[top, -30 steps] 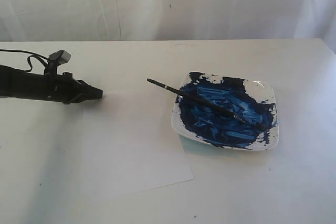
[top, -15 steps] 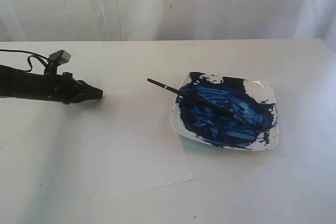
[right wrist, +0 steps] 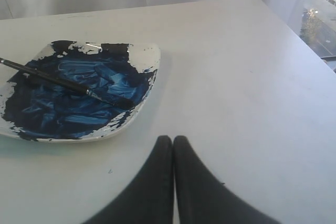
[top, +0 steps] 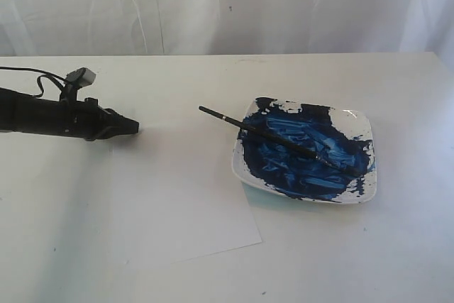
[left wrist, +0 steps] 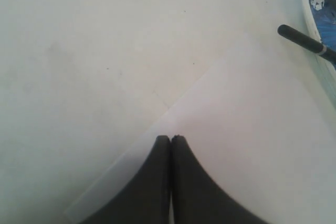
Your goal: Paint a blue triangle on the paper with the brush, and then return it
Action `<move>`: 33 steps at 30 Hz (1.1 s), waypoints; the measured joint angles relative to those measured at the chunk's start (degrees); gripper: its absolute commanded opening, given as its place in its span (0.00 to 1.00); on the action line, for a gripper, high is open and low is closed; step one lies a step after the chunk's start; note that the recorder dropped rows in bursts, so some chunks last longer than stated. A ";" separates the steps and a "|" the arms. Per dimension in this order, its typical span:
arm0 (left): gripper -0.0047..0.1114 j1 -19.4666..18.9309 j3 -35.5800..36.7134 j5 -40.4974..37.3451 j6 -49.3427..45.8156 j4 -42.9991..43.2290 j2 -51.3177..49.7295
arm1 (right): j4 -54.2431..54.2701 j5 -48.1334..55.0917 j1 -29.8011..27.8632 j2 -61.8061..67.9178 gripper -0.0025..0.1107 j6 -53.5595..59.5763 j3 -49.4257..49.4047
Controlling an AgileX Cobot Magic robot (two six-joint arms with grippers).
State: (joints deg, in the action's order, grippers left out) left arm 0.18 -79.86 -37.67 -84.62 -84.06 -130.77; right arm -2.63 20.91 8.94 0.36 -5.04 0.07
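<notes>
Both pincers are pressed together and empty. My left gripper [top: 133, 128] hovers at the left of the exterior frame, and its wrist camera [left wrist: 170, 139] shows the two tips meeting. My right gripper [right wrist: 173, 140] is out of the exterior view, but its own camera shows it equally closed and near the dish [right wrist: 152, 69].

The brush [top: 269, 135] lies across the dish [top: 362, 124], right of centre. Its bristles are in the blue paint and its handle end juts over the upper-left rim. The paper [top: 191, 196] in the lower middle is bare white, so I judge the step in hand to be picking up the brush.

To do it well, I would part the left pincer first and approach the jutting handle [left wrist: 302, 39] side-on. I would close on the clean stretch outside the rim, then lift straight up so the wet tip doesn't drag over the edge.

There is plenty of room, with bare table [top: 355, 260] between the gripper and the handle and nothing standing in the way. The edge to watch is the dish rim beside the paper's right edge. The white-on-white view is poor, so I can't tell whether the dish rests on that corner or just beside it. A nudge to the dish could shift the sheet.
</notes>
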 measured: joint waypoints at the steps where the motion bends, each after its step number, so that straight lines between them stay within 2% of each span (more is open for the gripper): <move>1: 0.04 0.00 0.00 0.00 0.00 0.00 0.00 | 0.00 0.00 0.00 0.00 0.02 0.00 0.00; 12: 0.04 0.00 0.00 0.00 0.00 0.00 0.00 | 0.00 -0.27 0.00 0.00 0.02 0.00 0.00; 23: 0.04 0.00 0.00 0.00 0.00 0.00 0.00 | 0.70 -16.34 0.00 0.00 0.02 -0.70 0.00; 33: 0.04 0.00 0.00 0.00 -0.11 0.00 0.00 | 0.70 -21.89 0.00 0.00 0.02 -1.20 0.00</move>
State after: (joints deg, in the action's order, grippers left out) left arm 0.18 -79.86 -37.67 -84.73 -84.06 -130.77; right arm -1.93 -0.98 8.94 0.36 -6.24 0.07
